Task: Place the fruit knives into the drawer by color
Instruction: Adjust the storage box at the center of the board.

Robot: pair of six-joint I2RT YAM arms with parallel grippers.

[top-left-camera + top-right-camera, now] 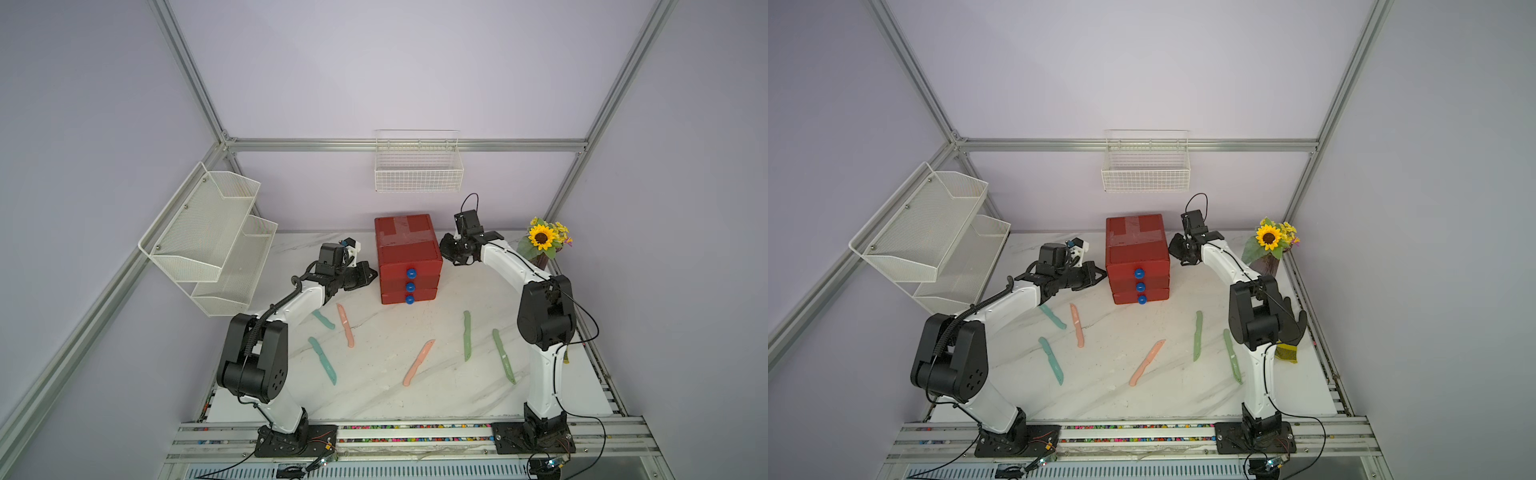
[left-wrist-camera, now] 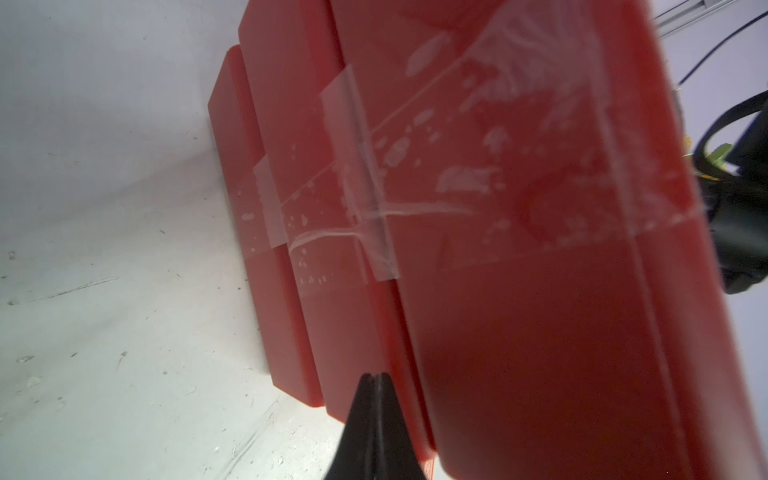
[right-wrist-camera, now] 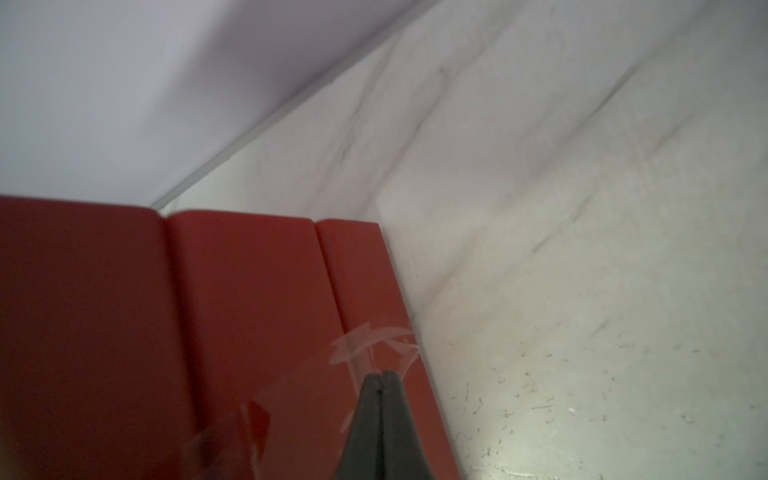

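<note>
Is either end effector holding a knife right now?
No, the left end effector and right end effector are shut empty beside the drawer, with six knives lying on the table.

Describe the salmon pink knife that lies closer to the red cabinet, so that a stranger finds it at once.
Find the red drawer cabinet at the back of the marble table. In front of its left corner lies the salmon pink knife. The teal knife beside it differs in colour, and the other pink knife lies farther from the cabinet, mid-table.
</note>
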